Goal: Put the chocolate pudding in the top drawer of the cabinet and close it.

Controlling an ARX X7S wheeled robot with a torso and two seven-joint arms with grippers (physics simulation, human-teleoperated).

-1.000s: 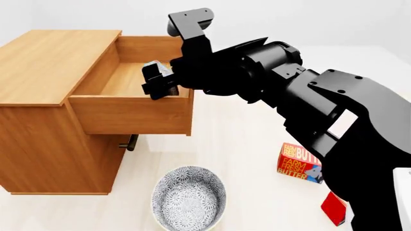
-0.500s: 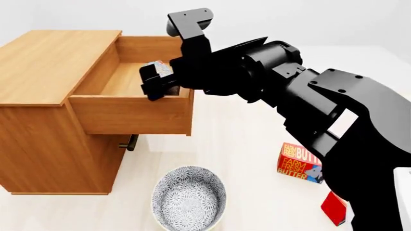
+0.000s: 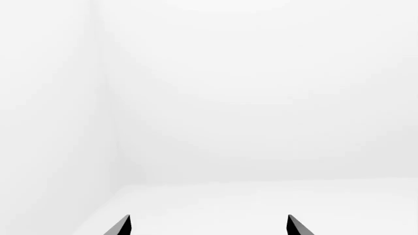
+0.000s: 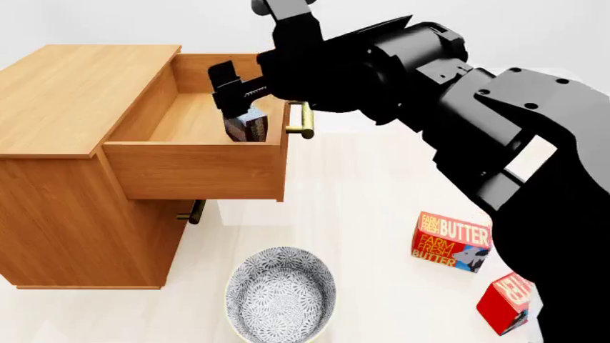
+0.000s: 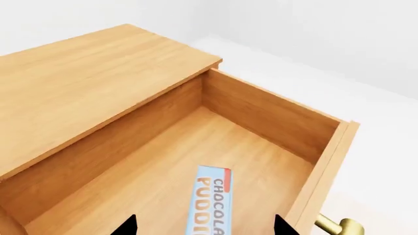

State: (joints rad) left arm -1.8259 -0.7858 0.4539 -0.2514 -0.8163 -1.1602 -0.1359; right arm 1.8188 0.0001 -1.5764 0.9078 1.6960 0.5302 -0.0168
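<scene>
The cabinet [image 4: 67, 136] was a big boxy thing of smooth light-brown wood with a flat top. Its top drawer [image 4: 196, 168] was pulled out, a plain wooden tray with straight walls and a bare wood floor. A short brass bar handle [image 4: 299, 120] stuck out from the drawer's front. Below it, a darker handle [image 4: 194, 211] showed on the lower drawer.

The right arm [image 4: 448, 128] was black and chunky, and it reached over the open drawer. The right gripper [image 4: 238, 96] hung above the drawer's floor. Its two dark tips stood wide apart in the right wrist view and held nothing.

The pudding [image 5: 207, 200] lay inside the top drawer, on the wood floor near the front wall. It was a small thin box with a light blue face and a red corner. The letters read "CHOCOLA" and "PUDDI" before the edge cut them off.

A round bowl [image 4: 279, 293] with a gray and white speckled pattern sat on the pale floor in front of the cabinet. It had nothing in it.

Two orange-red boxes lay to the right. The near box [image 4: 450, 241] said "FARM FRESH BUTTER". The other box [image 4: 502, 301] was tilted, and its words were too small to read.

The left gripper [image 3: 207, 226] showed only two dark tips, spread apart, against a white wall.
</scene>
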